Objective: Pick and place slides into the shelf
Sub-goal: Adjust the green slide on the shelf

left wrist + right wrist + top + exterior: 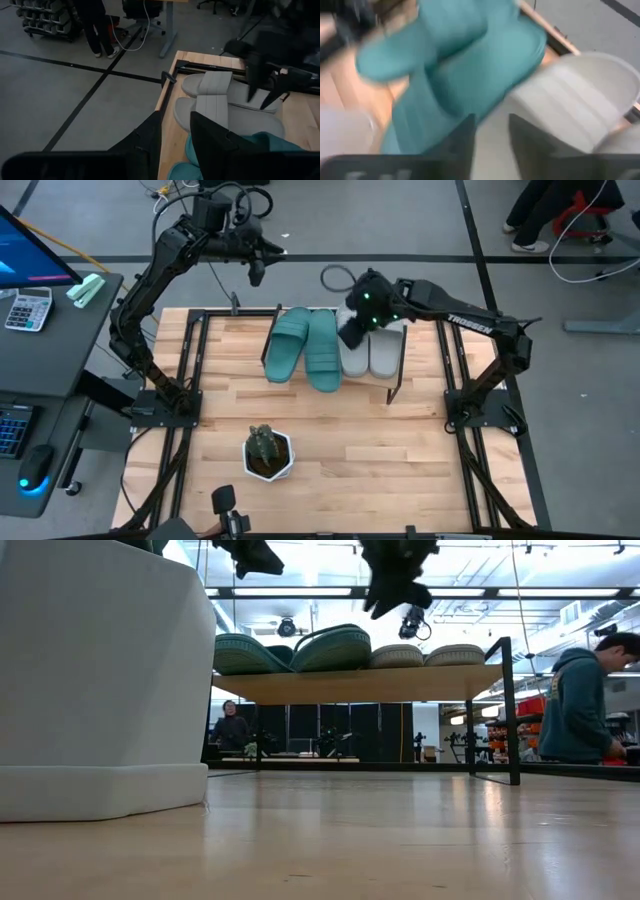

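All four slides are being carried on the shelf: the teal pair toward its left end, the grey pair just beside them on the right. The right gripper is being held over the grey pair, jaws parted and empty. The left gripper is being held beyond the shelf's far-left corner, jaws slightly apart, gripping nothing.

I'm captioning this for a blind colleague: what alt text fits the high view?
Four slides, a teal pair and a grey-white pair, lie side by side on the shelf. The right hand hovers over the grey-white pair; the left hand hangs behind the table, and a potted plant stands near the front.
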